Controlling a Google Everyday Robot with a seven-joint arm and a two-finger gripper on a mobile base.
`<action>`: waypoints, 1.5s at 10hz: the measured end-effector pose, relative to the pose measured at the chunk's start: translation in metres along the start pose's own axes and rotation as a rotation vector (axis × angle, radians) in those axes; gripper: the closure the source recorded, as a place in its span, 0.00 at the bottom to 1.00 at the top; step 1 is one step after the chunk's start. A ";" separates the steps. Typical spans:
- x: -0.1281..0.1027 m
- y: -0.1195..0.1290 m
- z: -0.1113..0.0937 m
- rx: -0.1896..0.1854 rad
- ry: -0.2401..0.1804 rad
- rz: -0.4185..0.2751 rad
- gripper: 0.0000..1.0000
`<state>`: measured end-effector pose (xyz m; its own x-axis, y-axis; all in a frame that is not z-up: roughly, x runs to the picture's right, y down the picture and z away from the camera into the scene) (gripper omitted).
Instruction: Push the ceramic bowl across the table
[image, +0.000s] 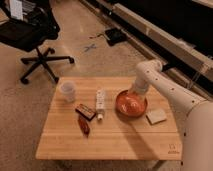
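Right now our gripper (134, 92) sits low at the far rim of the ceramic bowl (131, 104); we cannot tell how it is set. The bowl lies just in front of it on the table (110, 142), right of centre. A white bottle (100, 102) lies to the left, a pale sponge (156, 116) just beyond the bowl's near right. We judge a slow, low push against the rim best, steering between those two so the bowl slides without tipping.
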<state>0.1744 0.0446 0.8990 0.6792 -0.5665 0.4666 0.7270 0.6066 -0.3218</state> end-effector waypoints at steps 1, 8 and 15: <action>0.001 0.002 0.003 -0.019 -0.003 -0.003 0.35; 0.041 0.029 0.015 -0.071 0.005 0.086 0.35; 0.073 0.049 0.016 -0.068 0.017 0.205 0.35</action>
<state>0.2575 0.0422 0.9307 0.8150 -0.4446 0.3715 0.5778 0.6717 -0.4637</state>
